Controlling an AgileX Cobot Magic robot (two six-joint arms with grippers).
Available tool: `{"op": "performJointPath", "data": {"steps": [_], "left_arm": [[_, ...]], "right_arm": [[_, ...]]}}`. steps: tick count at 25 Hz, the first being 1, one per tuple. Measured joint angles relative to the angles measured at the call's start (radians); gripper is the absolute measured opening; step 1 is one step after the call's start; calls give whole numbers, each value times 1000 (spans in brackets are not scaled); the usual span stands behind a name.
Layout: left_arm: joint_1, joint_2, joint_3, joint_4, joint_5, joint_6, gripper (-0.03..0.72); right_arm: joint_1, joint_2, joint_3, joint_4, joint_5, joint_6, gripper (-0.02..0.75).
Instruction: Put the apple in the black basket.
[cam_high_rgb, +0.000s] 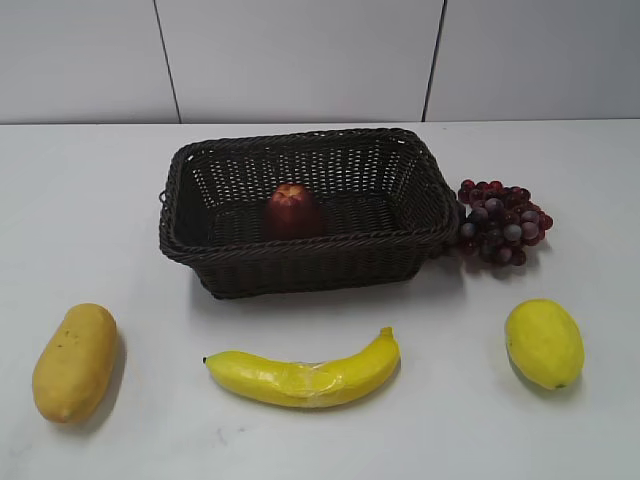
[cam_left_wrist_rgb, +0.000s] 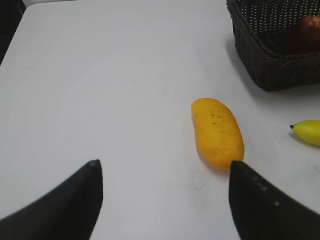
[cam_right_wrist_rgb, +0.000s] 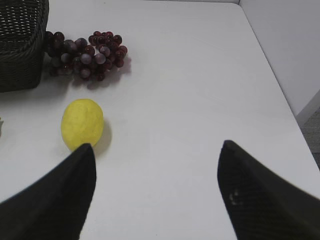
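I see the black basket (cam_high_rgb: 305, 262) as dark woven wicker with a braided rim, and the apple (cam_high_rgb: 292, 209) as smooth and glossy. The banana (cam_high_rgb: 305, 373) looks shiny, like plastic; the table (cam_high_rgb: 560, 170) is smooth matt white.

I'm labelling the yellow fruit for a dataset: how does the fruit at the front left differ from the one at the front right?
The mango is orange-yellow; the lemon is a brighter, greener yellow. The mango is long and looks larger; the lemon is a short oval. The mango lies near the left gripper, the lemon near the right gripper. Both rest on the white table, outside the black basket.
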Motion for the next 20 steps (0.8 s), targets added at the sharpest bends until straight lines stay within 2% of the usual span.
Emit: {"op": "performJointPath", "data": {"steps": [20], "left_arm": [[0, -53, 7, 2, -3, 0, 589]], "right_arm": [[0, 0, 0, 0, 0, 0, 571]]}}
